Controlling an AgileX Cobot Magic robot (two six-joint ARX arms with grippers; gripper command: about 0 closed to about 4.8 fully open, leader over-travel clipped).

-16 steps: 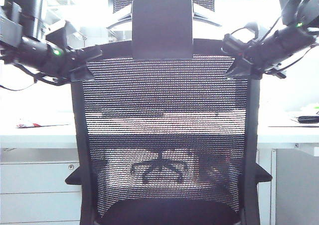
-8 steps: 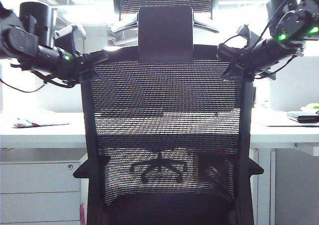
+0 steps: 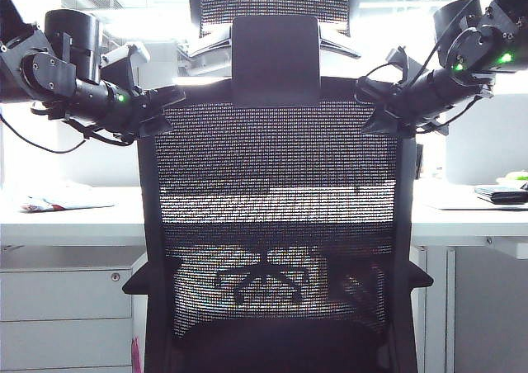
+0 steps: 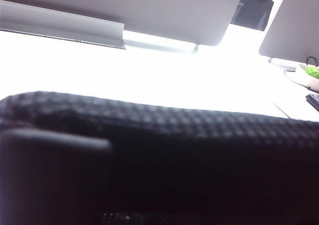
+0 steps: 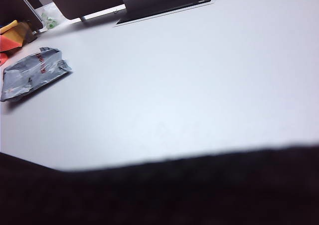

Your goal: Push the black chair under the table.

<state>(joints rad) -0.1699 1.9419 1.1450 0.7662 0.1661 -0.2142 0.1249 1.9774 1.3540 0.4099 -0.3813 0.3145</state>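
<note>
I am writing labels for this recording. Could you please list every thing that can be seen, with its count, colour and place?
black chair: one, black mesh back with headrest, centre of the exterior view, in front of the table.
table: one, white, behind the chair, running across the view.
drawer cabinet: one, white with a round lock, under the table on the left.
plastic packet: one, grey, lying on the table top.
dark flat item: one, black, on the table at the far right; too small to identify.
left gripper: one, black, at the chair back's upper left corner.
right gripper: one, black, at the upper right corner.
</note>
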